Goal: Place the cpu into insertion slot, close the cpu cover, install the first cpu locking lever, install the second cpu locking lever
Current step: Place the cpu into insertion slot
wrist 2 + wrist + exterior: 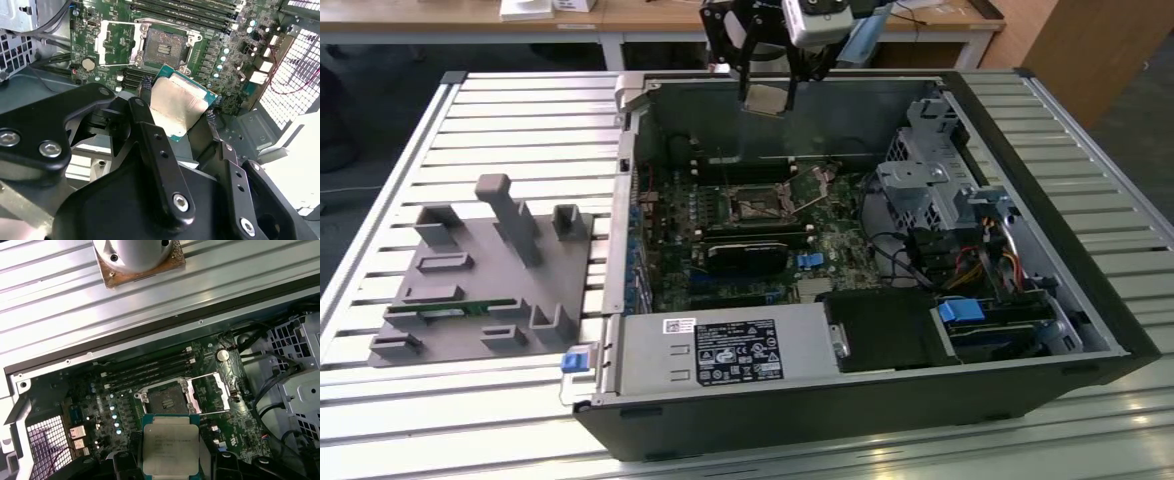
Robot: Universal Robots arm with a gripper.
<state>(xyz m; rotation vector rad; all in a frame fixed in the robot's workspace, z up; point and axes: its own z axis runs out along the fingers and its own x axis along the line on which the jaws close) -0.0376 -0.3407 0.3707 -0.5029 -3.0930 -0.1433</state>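
My gripper point(766, 92) hangs above the insertion slot in the open computer case, shut on the cpu point(762, 100). In both wrist views the two black fingers clamp opposite edges of the cpu point(177, 105) point(169, 445), its silvery top showing. The insertion slot point(754, 207) lies below on the green motherboard, its dark pin field bare point(162, 47) point(166, 400). The cpu cover point(116, 42) point(210, 392) is swung open and lies beside the slot. The cpu is well above the slot, touching nothing else.
The case point(1107, 330) lies open on a slatted aluminium table. Inside it are a black heatsink block point(744, 255), a power supply point(720, 350), a drive cage point(934, 190) and cables. A grey parts fixture point(480, 270) sits at the exterior view's left.
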